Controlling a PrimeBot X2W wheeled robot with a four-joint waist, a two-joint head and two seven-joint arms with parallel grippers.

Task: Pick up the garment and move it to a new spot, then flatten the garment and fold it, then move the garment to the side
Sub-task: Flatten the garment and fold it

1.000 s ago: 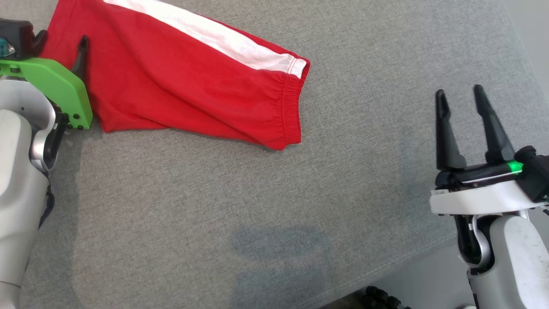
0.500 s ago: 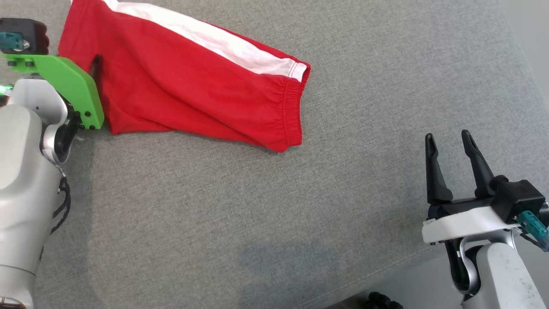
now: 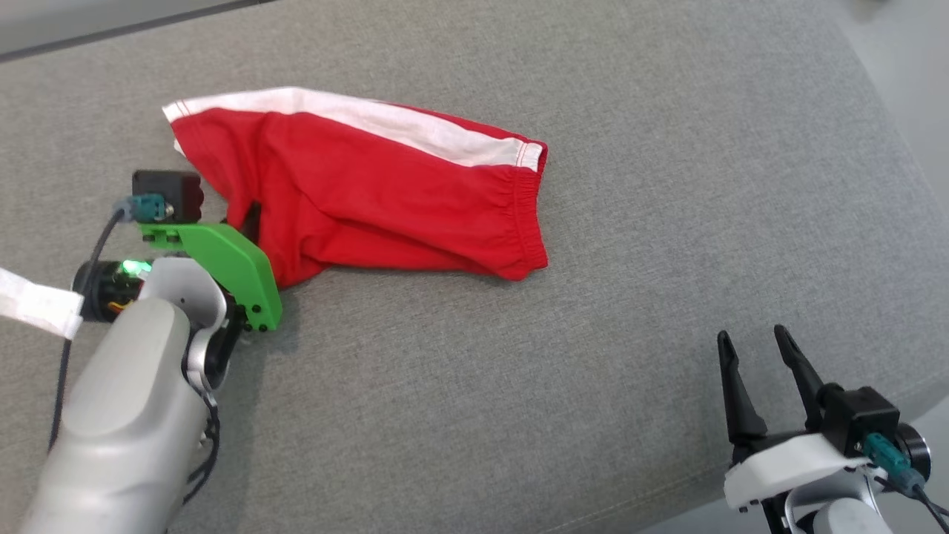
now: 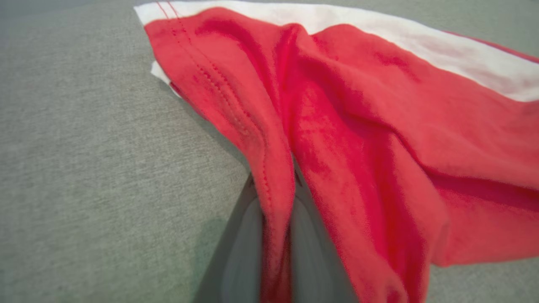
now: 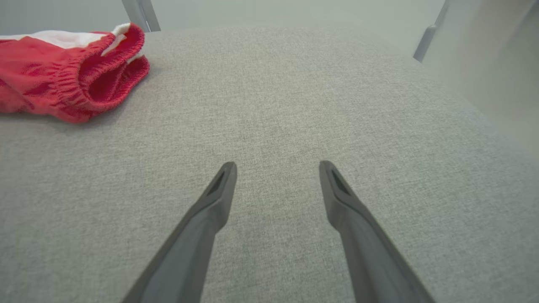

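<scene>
The garment (image 3: 385,200) is a pair of red shorts with a white side stripe, lying rumpled on the grey upholstered surface (image 3: 519,415). My left gripper (image 3: 248,216) is at its left leg end, under the green bracket. In the left wrist view the left gripper (image 4: 274,181) is shut on a fold of the red garment (image 4: 362,126), with cloth pinched between its fingers (image 4: 242,235). My right gripper (image 3: 751,337) stands open near the front right edge, well clear of the cloth. The right gripper (image 5: 276,166) holds nothing, and the garment's elastic waistband (image 5: 84,71) lies far left of it.
The grey surface drops away at the lower right corner (image 3: 912,400) and along the right side. A white strap (image 3: 37,308) and a dark cable (image 3: 89,259) hang by my left arm. Metal legs (image 5: 141,14) stand beyond the far edge.
My left gripper has shut on the garment's left end, which now bunches upward. The head camera has shifted, so the whole garment shows. My right gripper has drawn back toward the front edge, still open.
</scene>
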